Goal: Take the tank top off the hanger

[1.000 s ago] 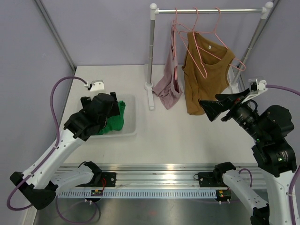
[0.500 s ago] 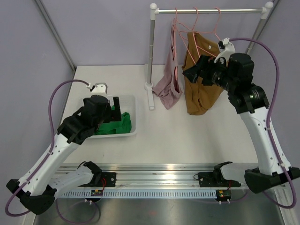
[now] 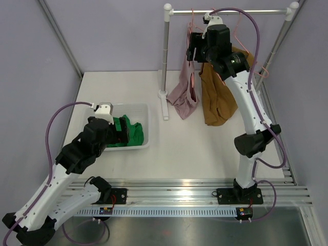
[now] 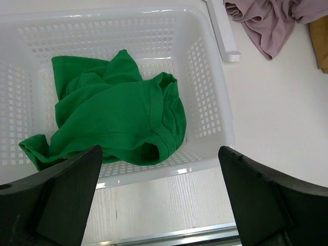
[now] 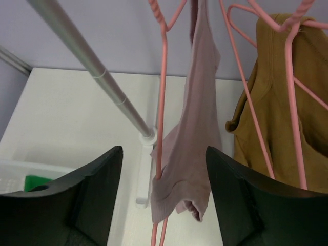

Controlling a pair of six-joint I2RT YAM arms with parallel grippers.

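Observation:
A mauve tank top hangs bunched on a pink hanger at the left of the rack. It also shows in the right wrist view. A mustard-brown tank top hangs on another pink hanger to its right and shows in the right wrist view. My right gripper is raised near the rail, open and empty; in its own view the jaws stand wide on either side of the mauve top and its hanger, above them. My left gripper is open and empty over the basket's near edge.
A white mesh basket at the left holds a green garment. The rack's rail spans the back, and its left post stands on a white foot. An empty pink hanger hangs on the rail.
My right arm has swung from the table's right side up to the rail, over the mauve top's hanger. My left arm has drawn back toward the basket's near edge.

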